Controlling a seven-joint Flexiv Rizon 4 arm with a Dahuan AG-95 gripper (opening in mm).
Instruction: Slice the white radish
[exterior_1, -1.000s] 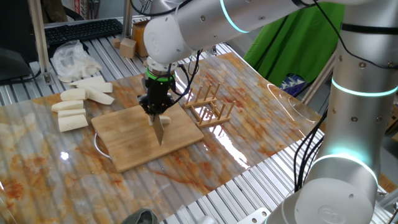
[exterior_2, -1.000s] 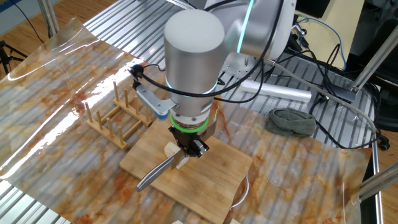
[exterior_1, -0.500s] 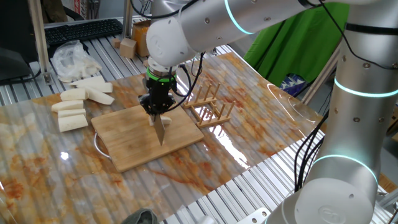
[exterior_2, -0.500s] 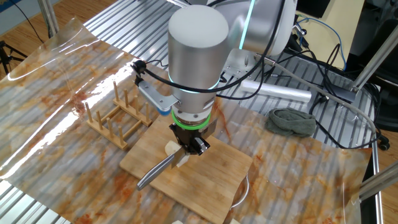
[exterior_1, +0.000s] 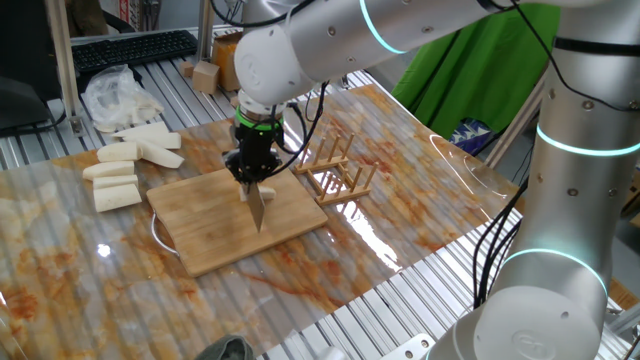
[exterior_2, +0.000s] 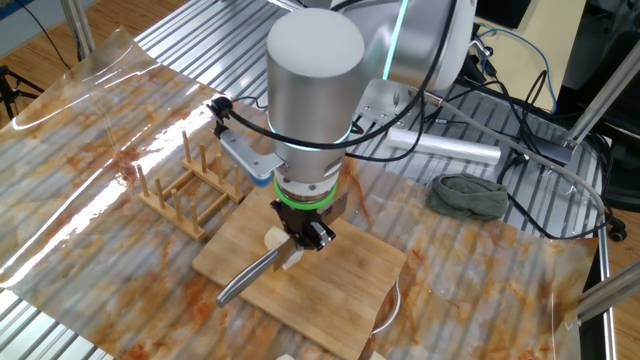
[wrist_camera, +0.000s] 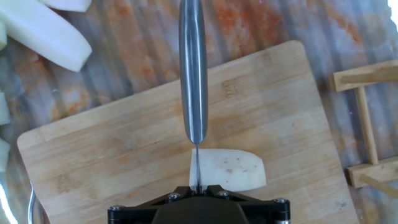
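While the pincer (exterior_1: 250, 182) points straight down, clamped tight on a knife (wrist_camera: 193, 74), the white radish (wrist_camera: 228, 169) lies on the bamboo cutting board (wrist_camera: 124, 155) directly beneath it, the blade's edge set into the chunk near its left end.

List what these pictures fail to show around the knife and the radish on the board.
- Hand view: part of the gripper is cut off by the bottom edge.
- One fixed view: the white radish sits mostly behind the gripper.
- Every view: whether the blade reaches the cutting board can't be made out.
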